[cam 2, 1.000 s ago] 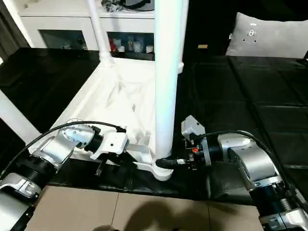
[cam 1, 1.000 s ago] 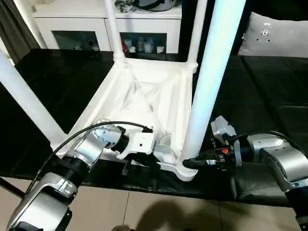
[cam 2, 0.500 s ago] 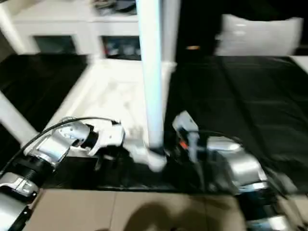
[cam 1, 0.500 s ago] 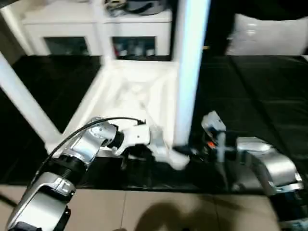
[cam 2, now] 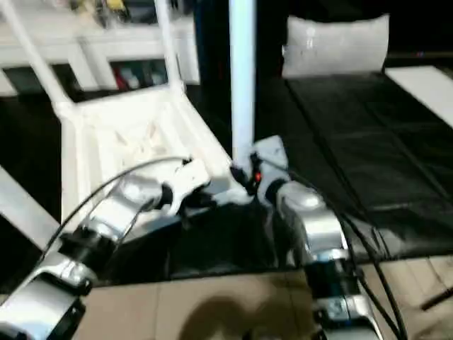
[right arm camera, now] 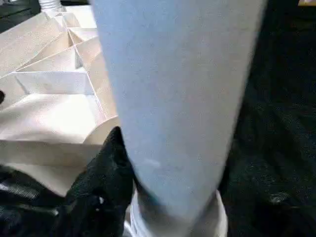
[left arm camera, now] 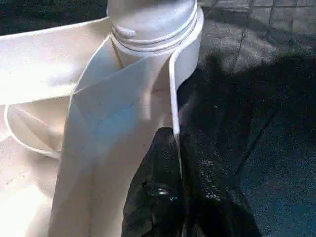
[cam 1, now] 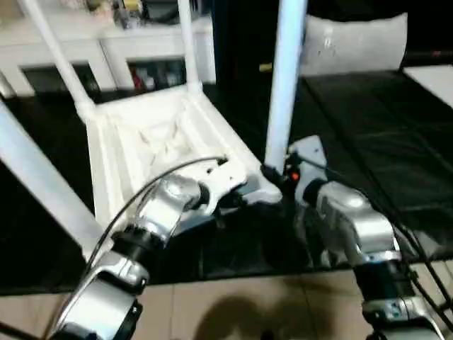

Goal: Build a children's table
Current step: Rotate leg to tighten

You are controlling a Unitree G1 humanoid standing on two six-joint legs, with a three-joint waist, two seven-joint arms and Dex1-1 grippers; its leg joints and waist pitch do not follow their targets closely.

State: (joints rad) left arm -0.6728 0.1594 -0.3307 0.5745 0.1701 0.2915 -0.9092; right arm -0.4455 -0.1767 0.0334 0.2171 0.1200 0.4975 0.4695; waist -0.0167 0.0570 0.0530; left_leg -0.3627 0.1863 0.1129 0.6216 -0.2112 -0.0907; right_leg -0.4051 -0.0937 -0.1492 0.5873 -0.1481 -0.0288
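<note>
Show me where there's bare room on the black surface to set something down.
The black mat right of the upside-down table, between the near leg and the white pillow, lies bare. It is crowded at the near corner socket, where the left end effector pinches the rim and the right end effector grips the leg.

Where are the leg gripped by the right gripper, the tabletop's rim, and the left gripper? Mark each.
leg [cam 1: 286, 85]: left eye view, mid-shaft.
tabletop rim [left arm camera: 174, 94]: left wrist view, thin edge below the corner socket.
left gripper [left arm camera: 180, 197]: left wrist view, between its fingertips.
</note>
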